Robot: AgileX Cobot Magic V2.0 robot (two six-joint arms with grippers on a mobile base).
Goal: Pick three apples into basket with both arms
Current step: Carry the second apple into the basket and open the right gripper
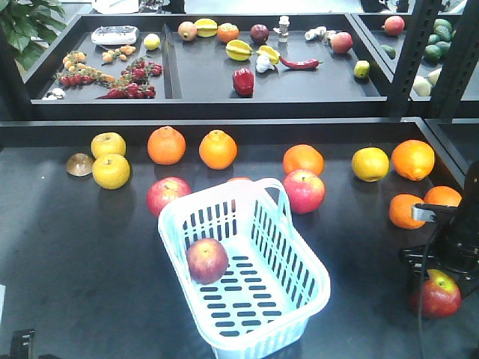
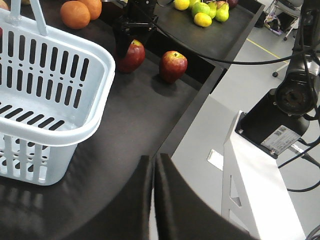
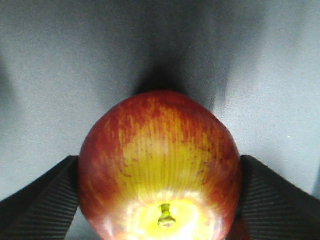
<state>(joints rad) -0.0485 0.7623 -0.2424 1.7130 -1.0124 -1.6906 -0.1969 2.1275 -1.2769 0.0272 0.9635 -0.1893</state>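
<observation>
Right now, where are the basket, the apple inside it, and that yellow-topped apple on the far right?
basket (image 1: 171, 232): front view, left rim.
apple in the basket (image 1: 207, 260): front view, its middle.
yellow-topped apple (image 3: 160, 160): right wrist view, yellow patch.

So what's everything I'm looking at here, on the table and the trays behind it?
basket: one, pale blue-white, table centre.
red apples: five; one in the basket, two behind it, two at the table's right end.
oranges: seven, orange, along the back and right; one half hidden by the basket.
yellow fruits: three; two back left, one back right.
brown object: one, beside the left yellow fruits; unidentifiable.
back trays: dark, behind the table, holding assorted small fruit and vegetables.
plant: one, green, top left corner.
left claw: black, shut, empty, by the basket.
right claw: black, fingers either side of a right-end apple; grip unclear.
</observation>
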